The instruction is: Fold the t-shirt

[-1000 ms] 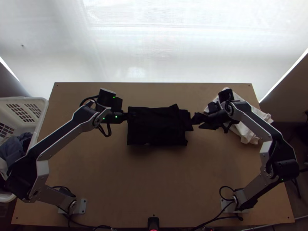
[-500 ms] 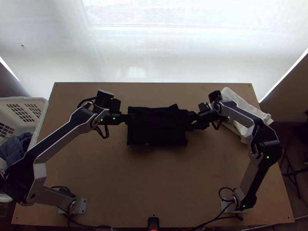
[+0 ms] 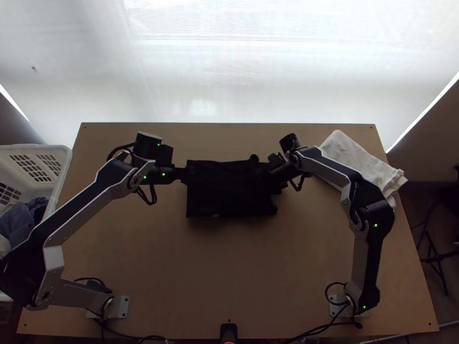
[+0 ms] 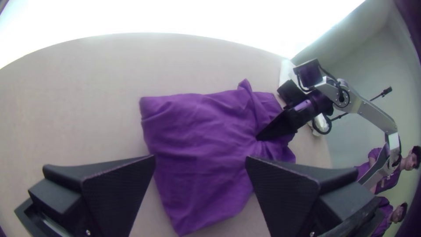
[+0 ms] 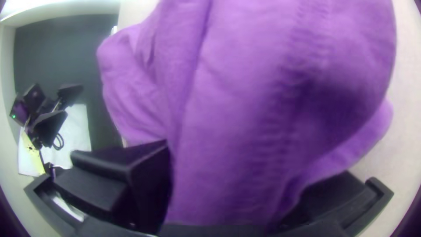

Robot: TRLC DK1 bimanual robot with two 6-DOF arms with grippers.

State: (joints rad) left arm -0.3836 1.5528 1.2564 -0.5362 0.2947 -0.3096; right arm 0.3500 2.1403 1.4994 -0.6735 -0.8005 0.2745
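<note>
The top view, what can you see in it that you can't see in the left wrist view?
Top view: the white basket with clothes inside, and the feet of both arms, fixed to the table.

Left wrist view: the left gripper's two fingers up close, standing apart.

Both: the t-shirt, the right gripper at its side, the white cloth and the table.
</note>
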